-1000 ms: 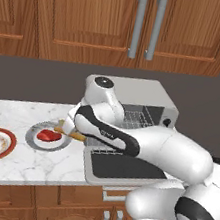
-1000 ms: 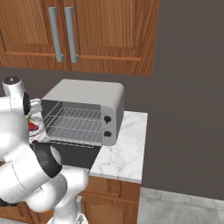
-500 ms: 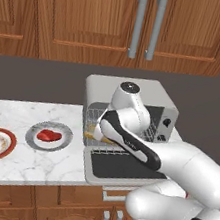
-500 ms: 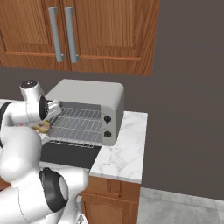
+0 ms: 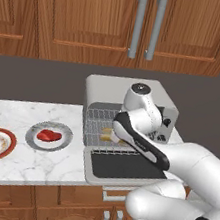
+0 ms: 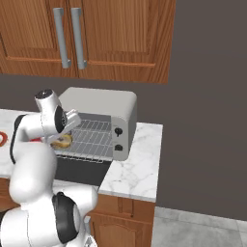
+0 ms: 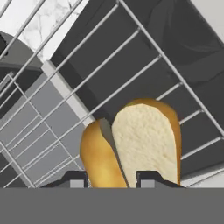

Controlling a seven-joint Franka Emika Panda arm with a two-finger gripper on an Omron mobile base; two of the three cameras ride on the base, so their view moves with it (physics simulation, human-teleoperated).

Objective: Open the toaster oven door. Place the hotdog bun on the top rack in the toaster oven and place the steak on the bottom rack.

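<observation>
The light grey toaster oven (image 5: pixel 131 92) (image 6: pixel 102 103) stands on the marble counter. Its door (image 5: pixel 126 167) (image 6: pixel 76 170) lies open and flat in front of it. My gripper (image 7: pixel 111 180) (image 5: pixel 113 131) (image 6: pixel 66 136) is shut on the tan hotdog bun (image 7: pixel 133 146) (image 5: pixel 108 133) (image 6: pixel 61 142) at the left of the oven's mouth. The bun hangs just over the wires of the top rack (image 7: pixel 131 65) (image 6: pixel 91 135). The bottom rack (image 7: pixel 35 131) shows beneath it. Left of the oven, the red steak (image 5: pixel 48 135) lies on a small grey plate (image 5: pixel 66 134).
A red-rimmed plate (image 5: pixel 7 138) sits at the counter's far left. Wooden cabinets with grey bar handles (image 5: pixel 145 27) hang above the oven. The oven's right front panel carries dark knobs (image 6: pixel 117 139). Bare marble (image 6: pixel 140 159) runs right of the oven.
My arm swung right from the grey plate to the oven, carrying the bun. The bun now sits in the oven's mouth over the upper rack. The steak stayed on its plate.
</observation>
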